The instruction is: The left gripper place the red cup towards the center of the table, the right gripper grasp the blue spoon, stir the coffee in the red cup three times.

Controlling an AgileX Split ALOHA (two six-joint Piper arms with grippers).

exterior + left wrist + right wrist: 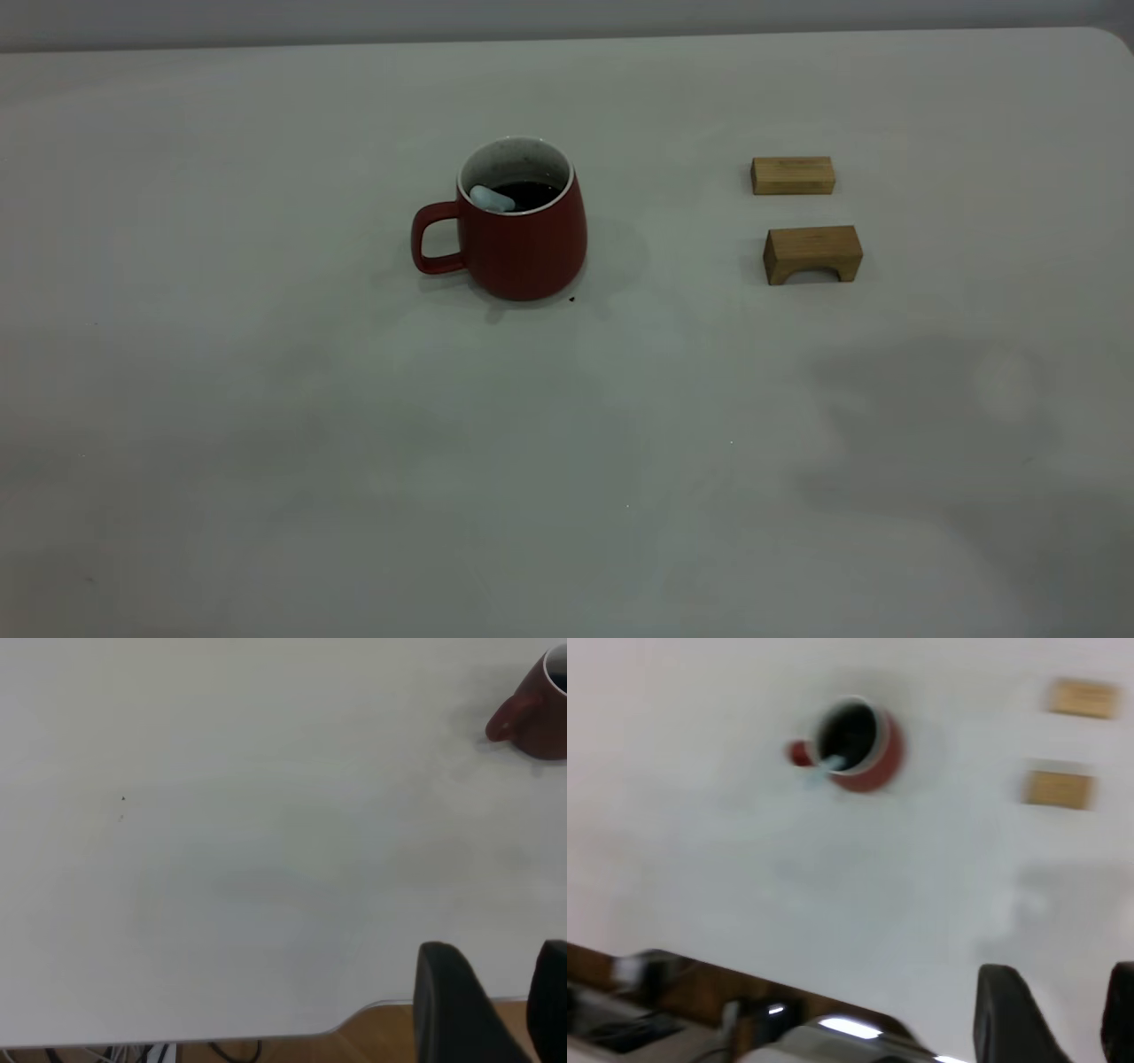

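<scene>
A: Where is the red cup (518, 235)?

B: Upright on the table (266, 461), nearer the far edge than the near one and about midway between the side edges, handle toward the left edge. The blue spoon (490, 198) leans inside on the handle-side rim, its bowl down in the coffee (532, 193).

A: And the arms?

B: Both are drawn back, well apart from the cup. The left gripper (507, 1010) sits over the table's edge, the right gripper (1059, 1014) likewise; each holds nothing, fingers parted by a moderate gap.

A: How would these handle?

B: The cup looks like glazed ceramic: heavy, rigid, slippery and chippable, and liquid sloshes, so take the handle or wall. The spoon looks light and stiff; pinch its exposed handle tip.

A: Anything nearby?

B: Two wooden blocks (793, 175) toward the right edge.
</scene>
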